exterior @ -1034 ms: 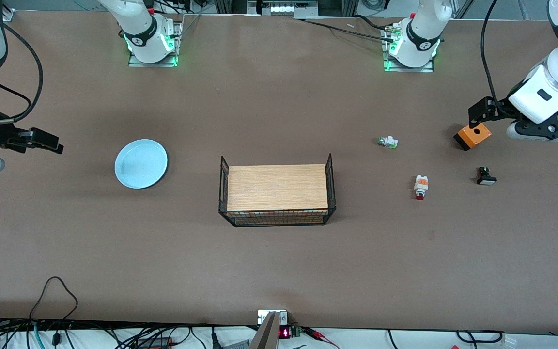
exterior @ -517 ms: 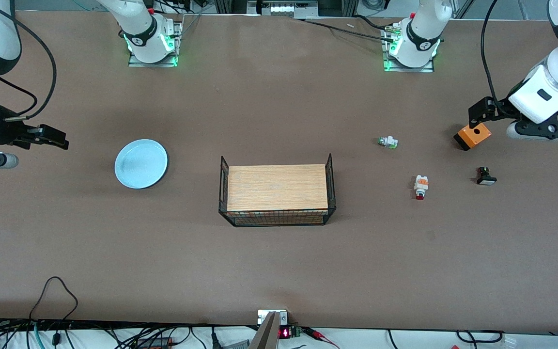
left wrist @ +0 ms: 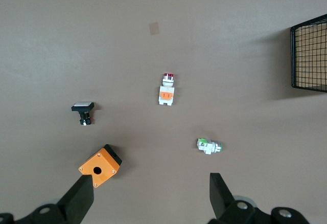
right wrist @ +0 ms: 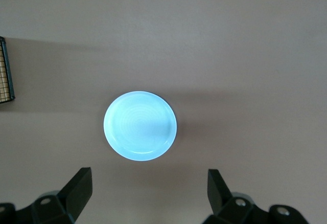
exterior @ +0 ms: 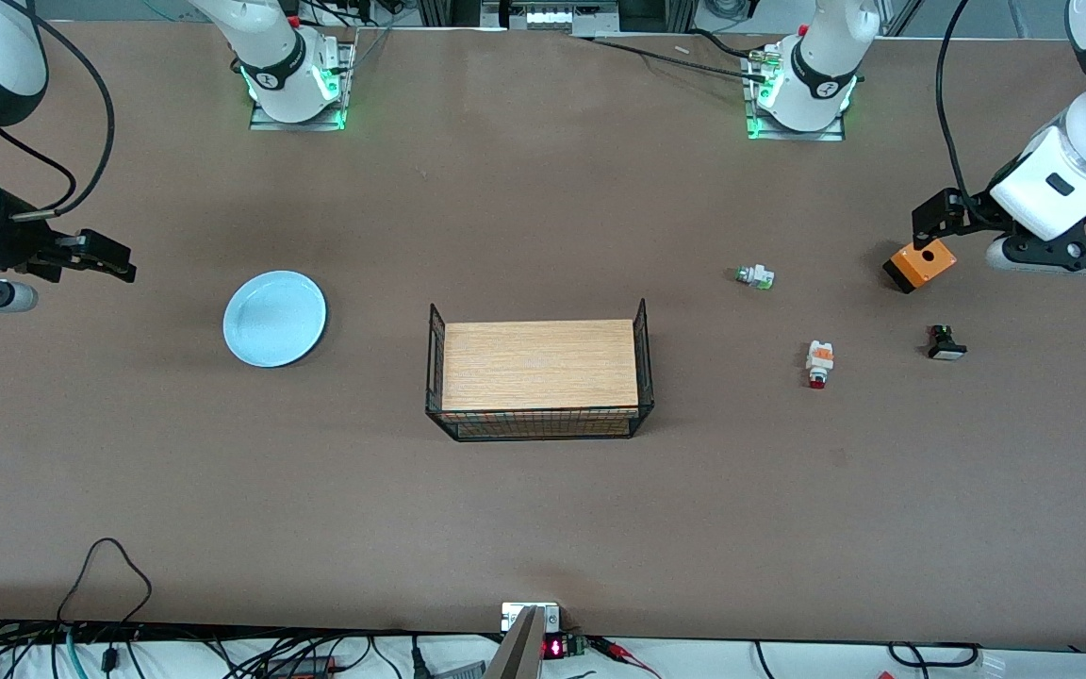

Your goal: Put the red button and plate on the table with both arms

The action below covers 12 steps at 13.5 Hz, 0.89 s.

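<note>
The red button [exterior: 818,364] lies on the table [exterior: 543,207] toward the left arm's end, red cap toward the front camera. It also shows in the left wrist view [left wrist: 167,88]. My left gripper [exterior: 928,223] hangs open and empty over the table beside an orange box, apart from the button; its jaws [left wrist: 150,203] stand wide. The pale blue plate [exterior: 274,318] lies flat toward the right arm's end. My right gripper [exterior: 117,264] hangs open and empty over bare table beside the plate. In the right wrist view the plate [right wrist: 140,126] lies just ahead of the open gripper [right wrist: 148,193].
A wood-topped black wire basket [exterior: 539,368] stands mid-table. Near the button lie a white piece with a green tip [exterior: 755,276], an orange box with a hole [exterior: 920,265] and a small black switch with a white cap [exterior: 946,343].
My right gripper has shifted a little toward the plate and toward the robots' side of the table. The left arm and all objects have not moved.
</note>
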### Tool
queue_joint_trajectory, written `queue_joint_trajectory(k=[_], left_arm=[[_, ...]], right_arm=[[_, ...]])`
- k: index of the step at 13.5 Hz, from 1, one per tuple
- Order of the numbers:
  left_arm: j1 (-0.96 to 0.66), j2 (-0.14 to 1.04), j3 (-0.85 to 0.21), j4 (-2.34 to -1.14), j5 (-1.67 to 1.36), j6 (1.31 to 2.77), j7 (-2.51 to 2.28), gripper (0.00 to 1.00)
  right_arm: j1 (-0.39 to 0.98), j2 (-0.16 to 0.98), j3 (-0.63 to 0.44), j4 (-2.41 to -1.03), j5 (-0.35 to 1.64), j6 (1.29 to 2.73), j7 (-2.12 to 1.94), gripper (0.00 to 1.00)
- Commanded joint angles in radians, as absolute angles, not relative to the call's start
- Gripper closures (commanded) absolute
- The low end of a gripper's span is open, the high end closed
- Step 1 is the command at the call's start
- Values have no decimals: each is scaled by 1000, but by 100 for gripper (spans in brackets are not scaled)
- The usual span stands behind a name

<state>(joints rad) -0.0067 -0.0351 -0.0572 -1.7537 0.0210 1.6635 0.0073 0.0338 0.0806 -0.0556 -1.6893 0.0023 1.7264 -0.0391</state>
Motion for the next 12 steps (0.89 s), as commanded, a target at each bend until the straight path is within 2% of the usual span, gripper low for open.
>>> queue_joint_trajectory(k=[1, 12], left_arm=[[-8, -25, -55, -1724, 15, 1638, 6, 0], [-8, -25, -55, -1724, 15, 1638, 8, 0]], right_arm=[[41, 91, -55, -1645, -5, 1718, -28, 0], [41, 57, -61, -1583, -8, 1603, -86, 0]])
